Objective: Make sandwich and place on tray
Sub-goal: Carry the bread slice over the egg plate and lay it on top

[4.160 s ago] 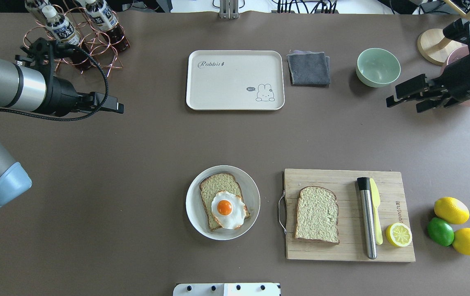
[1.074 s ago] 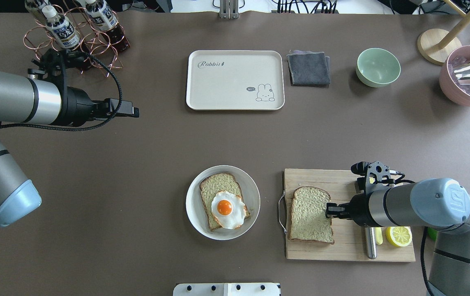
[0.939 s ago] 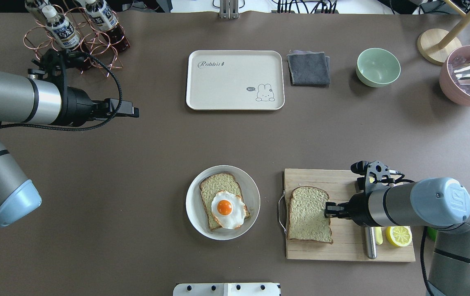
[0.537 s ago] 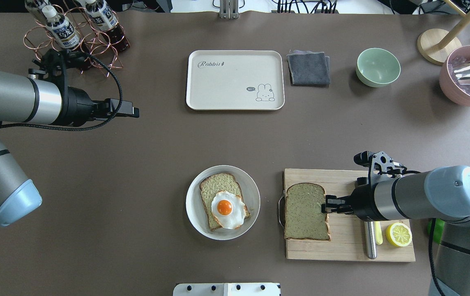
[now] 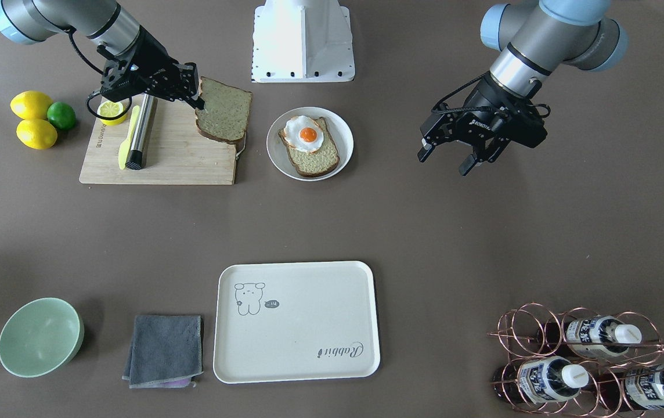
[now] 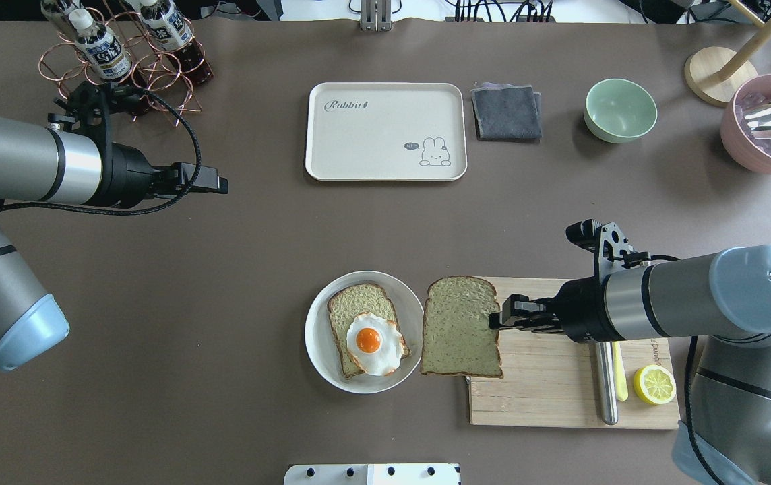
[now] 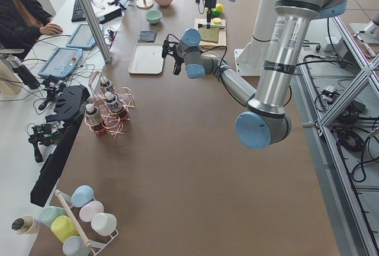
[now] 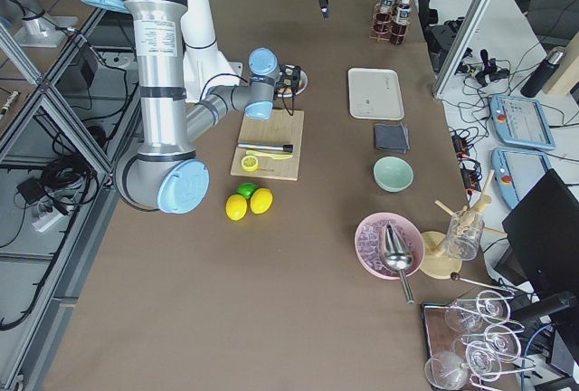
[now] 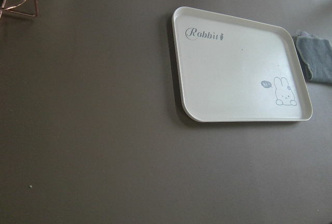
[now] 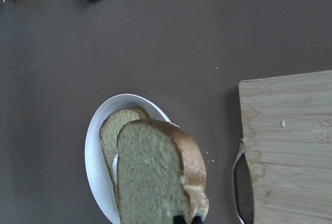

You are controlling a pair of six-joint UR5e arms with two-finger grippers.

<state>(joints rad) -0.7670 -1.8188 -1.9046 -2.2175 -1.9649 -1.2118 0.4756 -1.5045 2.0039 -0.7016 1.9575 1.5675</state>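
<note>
Grips upper bread slice (image 6: 461,327) by its crust edge in right gripper (image 6: 499,316), jaws clenched. Carries it lifted between cutting board (image 6: 561,391) and plate (image 6: 318,353) near the robot-side edge, face flat for laying on the egg (image 6: 372,343). Holds left gripper (image 5: 443,162) released, idle toward the left edge. Reserves tray (image 6: 385,128), mid far edge, for final placement.

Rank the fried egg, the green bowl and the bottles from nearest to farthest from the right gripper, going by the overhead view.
From the right gripper, which holds the bread slice:
1. The fried egg, on the plate just beyond the slice.
2. The green bowl, at the far edge on the right arm's side.
3. The bottles, in the far corner on the left arm's side.
</note>
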